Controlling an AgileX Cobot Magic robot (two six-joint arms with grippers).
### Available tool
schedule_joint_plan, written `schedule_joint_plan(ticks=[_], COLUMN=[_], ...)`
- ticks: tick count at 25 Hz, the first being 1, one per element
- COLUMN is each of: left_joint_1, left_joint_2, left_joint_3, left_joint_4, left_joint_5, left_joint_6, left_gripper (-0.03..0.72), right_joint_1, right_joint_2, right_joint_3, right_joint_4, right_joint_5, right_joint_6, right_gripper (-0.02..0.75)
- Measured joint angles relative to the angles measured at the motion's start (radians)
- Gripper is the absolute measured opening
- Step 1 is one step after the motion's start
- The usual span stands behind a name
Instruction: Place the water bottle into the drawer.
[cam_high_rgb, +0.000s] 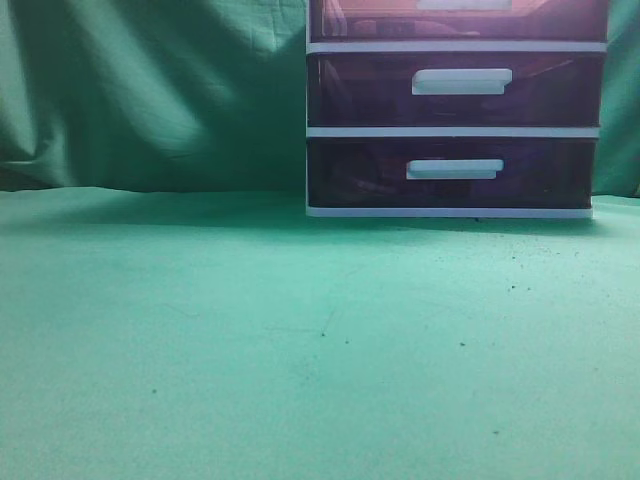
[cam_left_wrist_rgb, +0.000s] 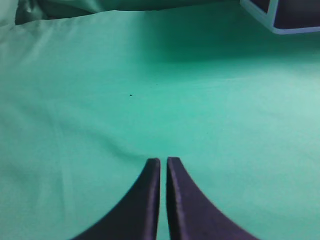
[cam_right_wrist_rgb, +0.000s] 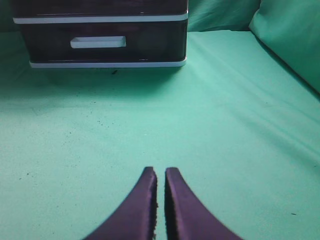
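Note:
The drawer (cam_high_rgb: 370, 22) is the top tier of the white-framed unit, dark maroon and see-through. The exterior view's top edge cuts it off, and only the lower edge of its white handle (cam_high_rgb: 462, 4) shows. No water bottle shows in any view. My left gripper (cam_left_wrist_rgb: 163, 160) is shut and empty, low over the green cloth, left of the unit. My right gripper (cam_right_wrist_rgb: 160, 170) is shut and empty, facing the unit's front from a distance. Neither gripper shows in the exterior view.
The middle drawer (cam_high_rgb: 350, 90) and the lowest drawer (cam_high_rgb: 350, 172), which also shows in the right wrist view (cam_right_wrist_rgb: 150, 45), are shut. A corner of the unit (cam_left_wrist_rgb: 287, 22) shows at the left wrist view's top right. Green cloth (cam_high_rgb: 250, 340) covers the table and backdrop.

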Motion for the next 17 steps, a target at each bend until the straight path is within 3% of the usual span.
schedule_joint_plan(ticks=[17], left_joint_1=[0.019], left_joint_2=[0.0], left_joint_3=[0.0], left_joint_4=[-0.014], left_joint_5=[0.007], left_joint_6=[0.026], left_gripper=[0.0], right_joint_1=[0.0], right_joint_2=[0.0], right_joint_3=[0.0], right_joint_4=[0.0], right_joint_5=[0.0], right_joint_6=[0.0], right_gripper=[0.05])
